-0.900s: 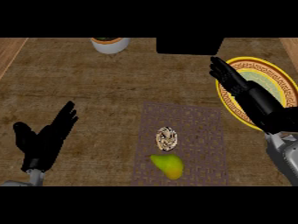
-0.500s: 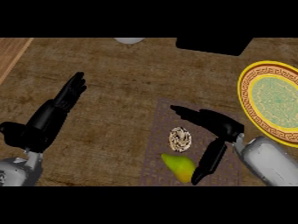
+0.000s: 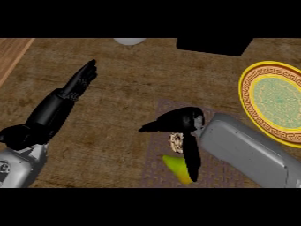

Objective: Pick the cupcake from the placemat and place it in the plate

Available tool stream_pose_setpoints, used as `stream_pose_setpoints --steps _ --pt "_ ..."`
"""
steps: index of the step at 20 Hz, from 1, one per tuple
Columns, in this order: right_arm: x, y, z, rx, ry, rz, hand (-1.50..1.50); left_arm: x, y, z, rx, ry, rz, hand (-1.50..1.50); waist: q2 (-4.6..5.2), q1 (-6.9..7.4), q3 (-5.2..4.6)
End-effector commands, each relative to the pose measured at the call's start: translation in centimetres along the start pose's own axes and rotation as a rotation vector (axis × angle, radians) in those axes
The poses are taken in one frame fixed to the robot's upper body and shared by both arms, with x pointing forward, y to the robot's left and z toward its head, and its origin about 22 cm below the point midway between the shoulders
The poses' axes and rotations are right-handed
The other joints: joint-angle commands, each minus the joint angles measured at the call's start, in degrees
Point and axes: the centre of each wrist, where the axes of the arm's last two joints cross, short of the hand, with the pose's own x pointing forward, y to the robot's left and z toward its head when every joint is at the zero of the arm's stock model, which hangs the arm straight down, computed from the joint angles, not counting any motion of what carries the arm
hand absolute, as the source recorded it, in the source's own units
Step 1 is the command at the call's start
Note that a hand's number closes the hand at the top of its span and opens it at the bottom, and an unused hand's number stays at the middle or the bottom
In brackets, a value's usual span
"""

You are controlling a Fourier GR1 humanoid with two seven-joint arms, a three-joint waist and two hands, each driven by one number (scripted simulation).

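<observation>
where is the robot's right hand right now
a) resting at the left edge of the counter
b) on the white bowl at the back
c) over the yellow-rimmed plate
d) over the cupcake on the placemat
d: the black right hand hangs over the small brown cupcake on the dark woven placemat, left of the round yellow-rimmed plate, which holds nothing.

L hand flat, fingers straight; R hand fingers down.
</observation>
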Motion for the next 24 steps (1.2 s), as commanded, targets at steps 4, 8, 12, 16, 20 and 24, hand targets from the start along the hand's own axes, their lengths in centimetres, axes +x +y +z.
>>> stream_pose_setpoints --steps 4,8,12,16,20,24 --pt "6.2 -3.7 -5.8 0.135 0.11 0.218 -1.5 -2.4 1.2 1.2 0.049 0.023 -0.029 0.0 -0.8 -4.01 -0.08" --pt "5.8 -5.9 -6.6 0.315 0.197 0.168 -1.5 -2.4 2.1 1.5 0.071 0.012 -0.036 0.0 -1.1 -5.25 -0.09" --pt "6.7 -7.1 -7.2 0.457 0.266 0.197 -1.5 -2.4 2.5 1.6 0.083 0.017 -0.037 0.0 -1.25 -5.7 -0.09" --pt "7.7 -9.3 -6.3 0.443 0.364 0.252 -1.5 -2.2 0.0 0.9 0.051 0.011 -0.029 0.0 -0.91 -4.92 -0.03" --pt "6.4 -9.8 -6.2 0.42 0.402 0.217 -1.5 -2.6 1.4 1.1 0.072 0.001 -0.046 0.0 -0.84 -5.13 -0.04" --pt "6.2 -10.9 -5.5 0.398 0.419 0.18 -1.5 -2.8 1.6 0.3 0.047 0.016 -0.04 0.0 -0.59 -4.68 -0.07"
